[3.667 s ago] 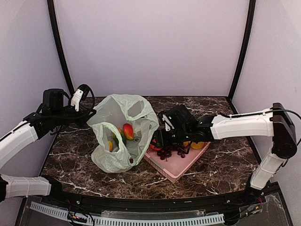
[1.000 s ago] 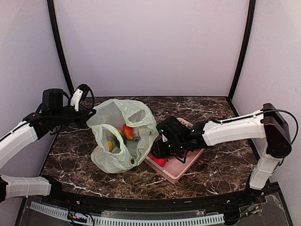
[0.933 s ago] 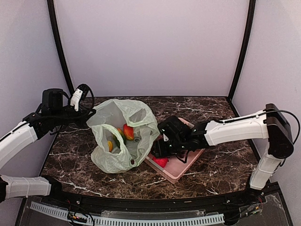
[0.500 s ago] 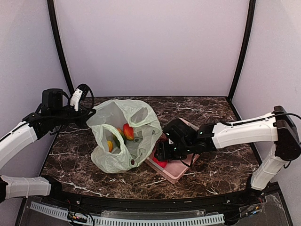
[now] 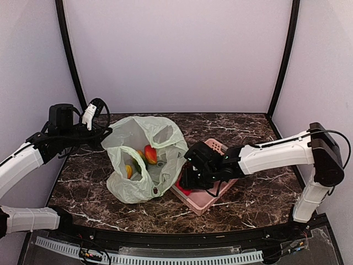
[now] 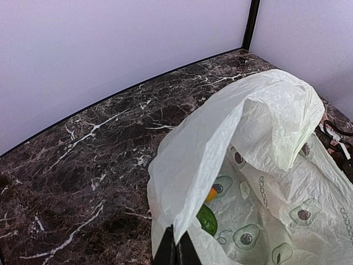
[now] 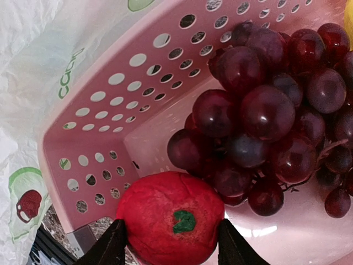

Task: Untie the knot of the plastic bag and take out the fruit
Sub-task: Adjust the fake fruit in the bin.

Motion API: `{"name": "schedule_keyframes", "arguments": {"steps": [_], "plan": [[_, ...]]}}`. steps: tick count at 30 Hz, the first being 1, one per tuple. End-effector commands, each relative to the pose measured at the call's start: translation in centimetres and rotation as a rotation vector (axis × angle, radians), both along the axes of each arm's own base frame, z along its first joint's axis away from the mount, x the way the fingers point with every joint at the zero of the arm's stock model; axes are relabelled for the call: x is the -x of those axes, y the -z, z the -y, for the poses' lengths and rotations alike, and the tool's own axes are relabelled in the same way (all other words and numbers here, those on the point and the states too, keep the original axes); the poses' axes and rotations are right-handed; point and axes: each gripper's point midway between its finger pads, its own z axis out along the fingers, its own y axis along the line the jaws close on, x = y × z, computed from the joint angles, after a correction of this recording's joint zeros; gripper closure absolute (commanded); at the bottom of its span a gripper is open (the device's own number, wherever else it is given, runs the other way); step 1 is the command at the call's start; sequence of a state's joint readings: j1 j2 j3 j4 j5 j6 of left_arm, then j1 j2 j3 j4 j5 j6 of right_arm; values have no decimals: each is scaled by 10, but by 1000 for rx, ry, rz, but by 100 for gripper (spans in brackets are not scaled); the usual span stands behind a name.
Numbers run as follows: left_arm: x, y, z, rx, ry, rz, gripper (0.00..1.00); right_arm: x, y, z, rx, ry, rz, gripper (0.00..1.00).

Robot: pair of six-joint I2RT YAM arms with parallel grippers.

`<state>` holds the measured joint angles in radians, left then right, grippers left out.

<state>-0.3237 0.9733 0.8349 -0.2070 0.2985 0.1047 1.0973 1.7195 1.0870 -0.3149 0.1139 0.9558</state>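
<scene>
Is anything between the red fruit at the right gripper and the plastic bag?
Yes: the pink basket's perforated wall. In the right wrist view, the red fruit sits inside that corner of the basket and the plastic bag lies just outside it.

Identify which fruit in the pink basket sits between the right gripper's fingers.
The round red fruit with a green spot sits between the fingers of the right gripper. The dark grapes lie beside it, outside them.

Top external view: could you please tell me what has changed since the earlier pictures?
The right gripper moved from over the grapes to the pink basket's near-left corner, where it now clasps a red fruit. The left gripper still pinches the plastic bag, unmoved.
</scene>
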Motion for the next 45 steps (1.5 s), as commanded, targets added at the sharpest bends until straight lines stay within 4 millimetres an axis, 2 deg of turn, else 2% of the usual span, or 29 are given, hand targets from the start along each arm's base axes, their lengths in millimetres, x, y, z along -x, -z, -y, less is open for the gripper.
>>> {"name": "schedule_keyframes", "arguments": {"steps": [1,7,15,19,21,26,30,32,34,39,42,45], "plan": [[5,-1,1,1,13,7,99,-12,-1,-15,-33,55,24,52],[5,-1,1,2,14,7,99,-25,-2,-24,-46,87,52,55],[5,0,2,4,17,4,99,-46,-15,-32,-90,136,141,53],[5,1,3,7,25,-1,99,-50,-18,-34,-92,138,162,49],[6,0,3,9,26,2,99,-51,-26,-27,-90,152,184,44],[7,-3,3,11,29,13,99,-45,-40,11,-64,236,241,21],[8,-5,3,13,30,19,99,-41,-50,44,-34,298,280,17],[8,-5,3,13,28,20,99,-40,-62,50,-52,303,303,17],[8,-6,3,14,28,24,99,-39,-82,46,-100,268,347,17],[9,-8,2,17,27,30,99,-28,-147,4,-299,8,493,16],[9,-9,2,19,28,31,99,-6,-190,-25,-453,-201,577,15],[9,-9,3,20,28,29,99,11,-217,-52,-536,-361,599,17]]}}
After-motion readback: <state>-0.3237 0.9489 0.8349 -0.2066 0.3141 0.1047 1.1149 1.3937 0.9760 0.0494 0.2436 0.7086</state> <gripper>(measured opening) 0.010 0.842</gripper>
